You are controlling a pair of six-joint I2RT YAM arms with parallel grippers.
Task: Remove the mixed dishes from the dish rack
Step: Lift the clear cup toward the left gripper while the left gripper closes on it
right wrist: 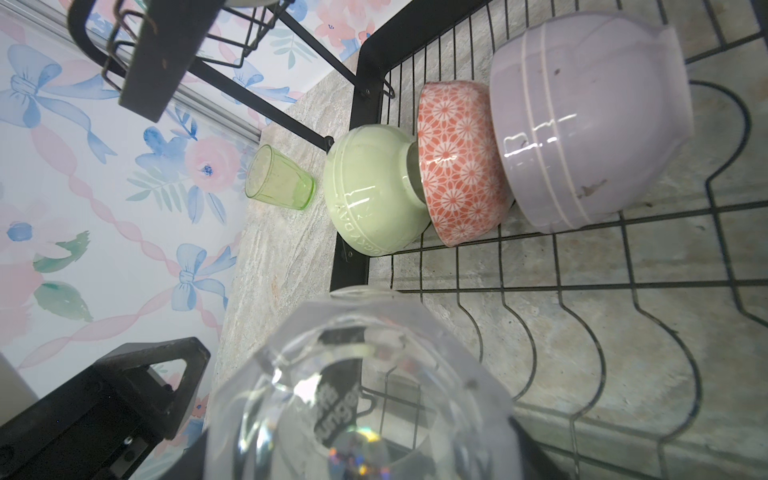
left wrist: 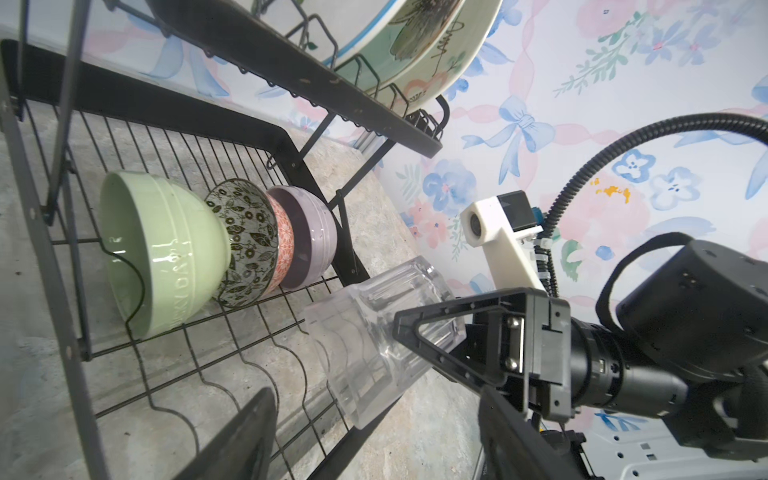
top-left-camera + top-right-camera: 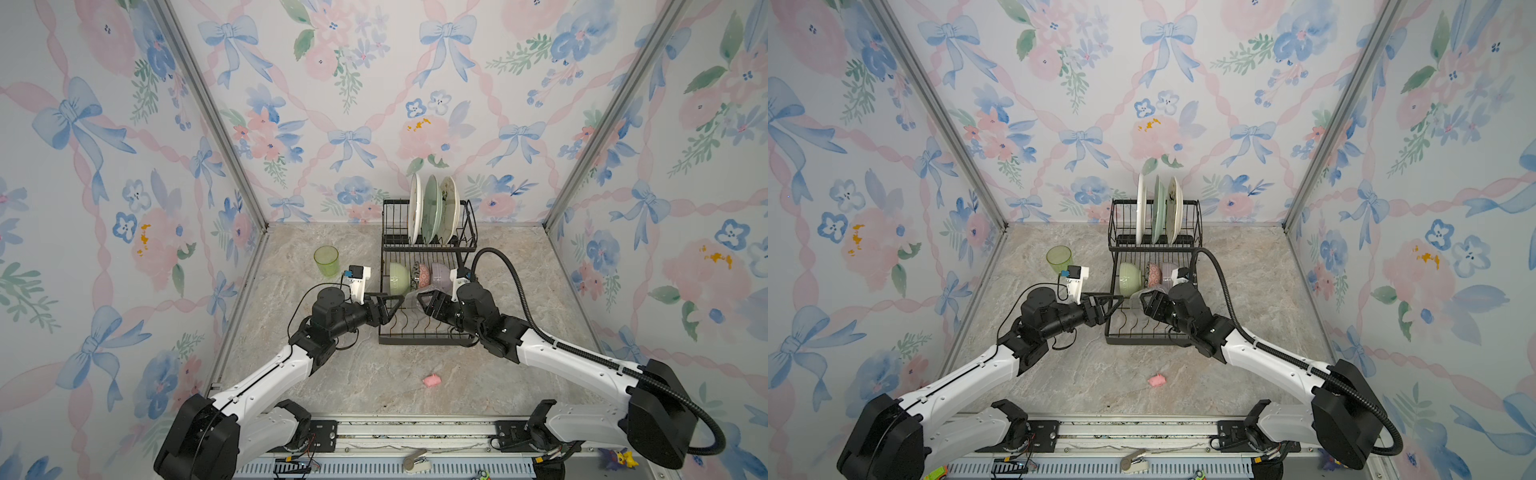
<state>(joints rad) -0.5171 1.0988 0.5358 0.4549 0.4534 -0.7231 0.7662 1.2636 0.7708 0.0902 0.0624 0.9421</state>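
Showing lettering only in right wrist view: clear glass (image 1: 361, 386)

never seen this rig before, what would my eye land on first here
Probably the three plates standing on edge in the raised upper tier of the black dish rack, tall against the flowered wallpaper. Next, the clear glass, tilted in the right pincer over the lower tier, where three bowls lie on their sides in a row. A green tumbler stands alone on the table left of the rack.
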